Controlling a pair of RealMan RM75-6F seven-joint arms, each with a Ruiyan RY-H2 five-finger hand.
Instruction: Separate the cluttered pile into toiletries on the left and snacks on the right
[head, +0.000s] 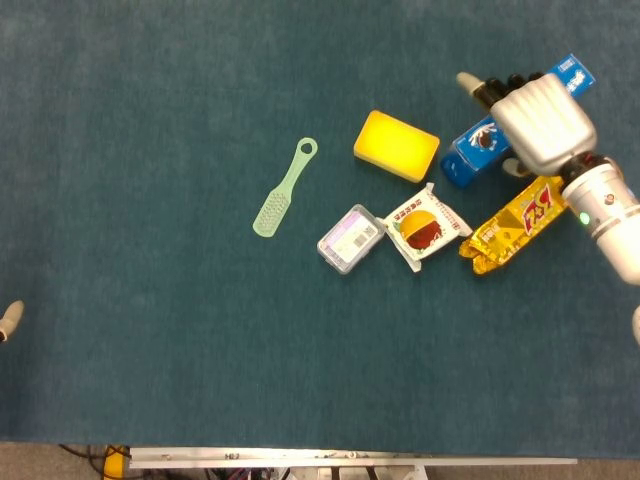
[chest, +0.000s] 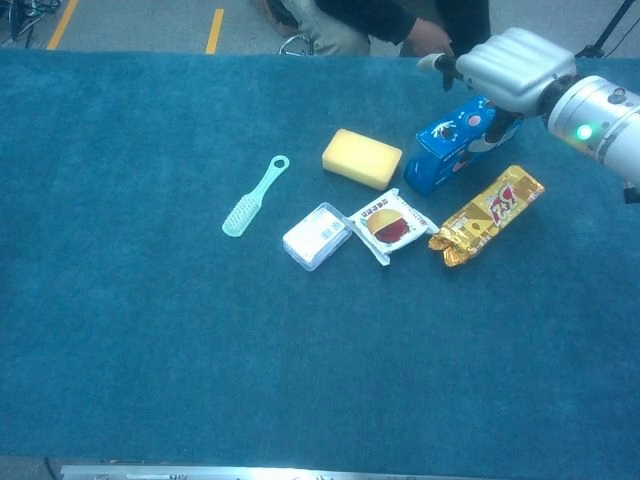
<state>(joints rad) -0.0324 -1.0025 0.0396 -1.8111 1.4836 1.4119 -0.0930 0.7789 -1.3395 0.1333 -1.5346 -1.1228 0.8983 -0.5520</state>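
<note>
Lying on the blue carpeted table (head: 150, 90), the blue snack box (head: 478, 148) sits at the right of the cluster, its far end covered by the right hand (head: 540, 118). The fingers (head: 478, 88) reach out straight past the box's top edge; whether they actually grip it I cannot tell. Just left of the box lies a yellow sponge (head: 397, 146), close enough to crowd it. Below it lie a gold snack wrapper (head: 512, 228) and a small white snack packet (head: 427, 226), with a clear plastic case (head: 351, 239) touching the packet's left side. A green brush (head: 284, 188) lies apart, further left. Only a fingertip of the left hand (head: 9, 318) shows at the left edge.
</note>
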